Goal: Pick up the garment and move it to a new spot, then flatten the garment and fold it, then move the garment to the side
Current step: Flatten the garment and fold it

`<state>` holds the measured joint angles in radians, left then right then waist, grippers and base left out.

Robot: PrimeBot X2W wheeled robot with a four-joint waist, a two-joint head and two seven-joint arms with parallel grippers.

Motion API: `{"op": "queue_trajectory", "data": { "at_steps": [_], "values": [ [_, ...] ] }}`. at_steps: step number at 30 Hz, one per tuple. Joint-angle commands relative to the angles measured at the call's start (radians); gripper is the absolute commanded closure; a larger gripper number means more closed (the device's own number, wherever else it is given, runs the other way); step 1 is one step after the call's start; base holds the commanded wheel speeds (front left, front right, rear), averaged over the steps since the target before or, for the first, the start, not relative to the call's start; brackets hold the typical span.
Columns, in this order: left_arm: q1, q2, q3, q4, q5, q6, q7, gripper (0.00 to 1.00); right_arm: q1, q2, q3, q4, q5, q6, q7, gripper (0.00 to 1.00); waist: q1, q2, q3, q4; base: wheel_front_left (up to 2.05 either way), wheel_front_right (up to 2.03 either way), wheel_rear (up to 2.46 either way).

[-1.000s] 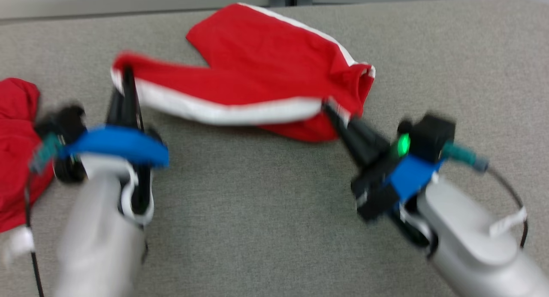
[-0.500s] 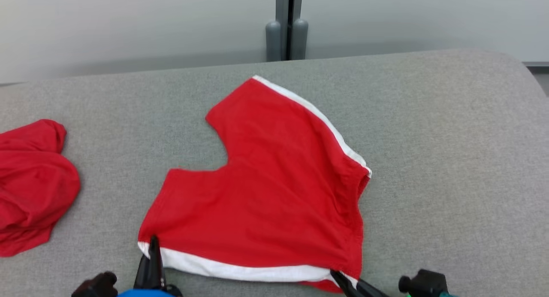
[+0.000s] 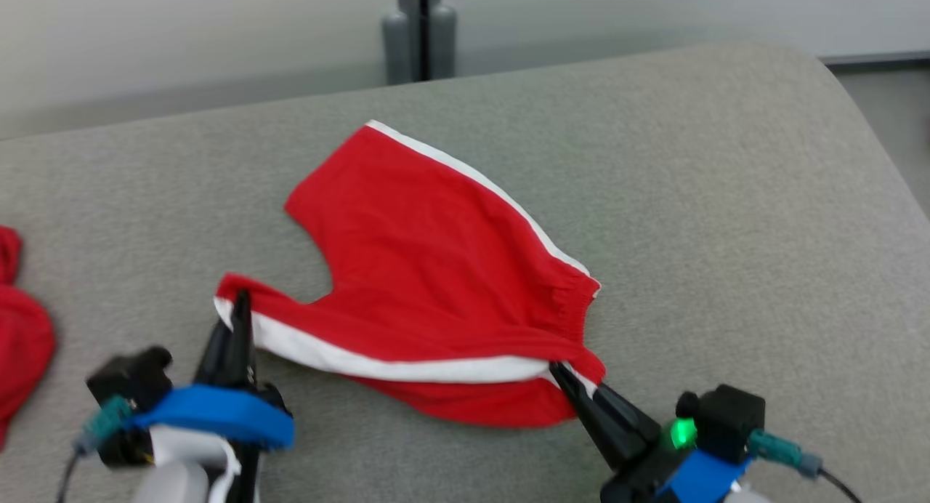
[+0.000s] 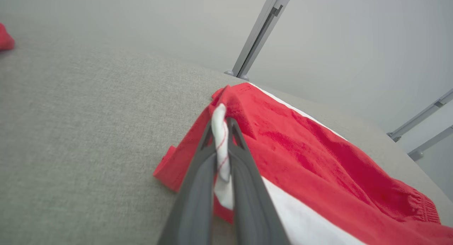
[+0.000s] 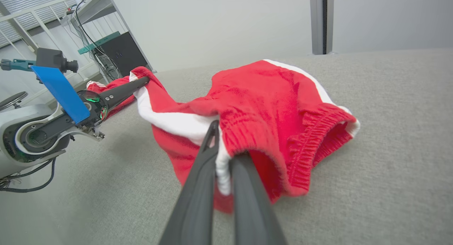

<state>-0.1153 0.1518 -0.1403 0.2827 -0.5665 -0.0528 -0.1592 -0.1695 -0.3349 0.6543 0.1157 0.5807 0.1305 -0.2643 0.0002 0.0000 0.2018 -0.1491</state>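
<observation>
The left gripper [image 3: 240,298] was clenched on the leg-end corner of the garment's [image 3: 429,270] white-banded near edge, and the right gripper [image 3: 556,369] on its waistband corner. Half a second earlier this edge was already held up. It was still raised off the grey padded surface [image 3: 726,198], with the far leg resting on it. The right wrist view showed the waistband [image 5: 311,138] gaping open, while the head view gave its gathered outer side.

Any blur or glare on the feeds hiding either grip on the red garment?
Head view: slightly soft, no glare, garment readable. Left wrist view: blurred on the left gripper pinching the white trim. Right wrist view: crisp, evenly lit, right gripper clamped near the waistband.
</observation>
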Motion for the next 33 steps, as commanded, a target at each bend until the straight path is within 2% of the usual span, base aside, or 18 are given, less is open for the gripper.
{"op": "queue_trajectory", "data": {
  "at_steps": [1, 5, 13, 18, 22, 23, 24, 25, 26, 29, 33],
  "values": [
    [-0.047, 0.024, 0.001, -0.009, 0.013, 0.003, 0.019, 1.0, -0.032, 0.016, -0.008, 0.002, -0.009, 0.0, 0.0, 1.0, -0.0002, 0.0, 0.013, -0.016, 0.0, 0.0, 0.0],
    [-0.189, 0.083, -0.005, -0.005, 0.04, 0.001, 0.089, 1.0, -0.113, 0.074, -0.036, 0.034, 0.006, 0.0, 0.0, 1.0, -0.0002, 0.0, 0.065, -0.067, 0.0, 0.0, 0.0],
    [-0.454, 0.193, -0.034, 0.103, 0.102, -0.02, 0.21, 1.0, -0.282, 0.202, -0.045, 0.156, 0.003, 0.0, 0.0, 1.0, -0.0002, 0.0, 0.177, -0.177, 0.0, 0.0, 0.0],
    [-0.574, 0.213, -0.06, 0.223, 0.123, -0.036, 0.233, 1.0, -0.364, 0.246, -0.058, 0.244, -0.005, 0.0, 0.0, 1.0, -0.0002, 0.0, 0.217, -0.222, 0.0, 0.0, 0.0],
    [-0.655, 0.207, -0.086, 0.324, 0.134, -0.046, 0.225, 1.0, -0.407, 0.273, -0.07, 0.299, 0.006, 0.0, 0.0, 1.0, -0.0002, 0.0, 0.242, -0.24, 0.0, 0.0, 0.0],
    [-0.672, 0.206, -0.092, 0.35, 0.14, -0.049, 0.221, 1.0, -0.418, 0.276, -0.068, 0.309, 0.01, 0.0, 0.0, 0.86, -0.0002, 0.0, 0.246, -0.241, 0.0, 0.0, 0.0],
    [-0.688, 0.208, -0.099, 0.376, 0.143, -0.051, 0.216, 1.0, -0.426, 0.279, -0.063, 0.317, 0.013, 0.0, 0.0, 0.58, -0.0002, 0.0, 0.249, -0.243, 0.0, 0.0, 0.0],
    [-0.704, 0.207, -0.106, 0.398, 0.145, -0.054, 0.207, 0.76, -0.431, 0.28, -0.055, 0.327, 0.018, 0.0, 0.0, 0.0, -0.0002, 0.0, 0.25, -0.244, 0.0, 0.0, 0.0],
    [-0.717, 0.205, -0.112, 0.42, 0.148, -0.056, 0.194, 0.0, -0.433, 0.281, -0.048, 0.336, 0.023, 0.0, 0.0, 0.0, -0.0002, 0.0, 0.248, -0.245, 0.0, 0.0, 0.0],
    [-0.742, 0.189, -0.125, 0.474, 0.149, -0.064, 0.146, 0.0, -0.433, 0.282, -0.037, 0.346, 0.023, 0.0, 0.0, 0.0, -0.0002, 0.0, 0.231, -0.239, 0.0, 0.0, 0.0],
    [-0.769, 0.191, -0.156, 0.514, 0.151, -0.073, 0.081, 0.0, -0.367, 0.273, -0.081, 0.333, -0.014, 0.0, 0.0, 0.0, -0.0002, 0.0, 0.195, -0.225, 0.0, 0.0, 0.0]
  ]
}}
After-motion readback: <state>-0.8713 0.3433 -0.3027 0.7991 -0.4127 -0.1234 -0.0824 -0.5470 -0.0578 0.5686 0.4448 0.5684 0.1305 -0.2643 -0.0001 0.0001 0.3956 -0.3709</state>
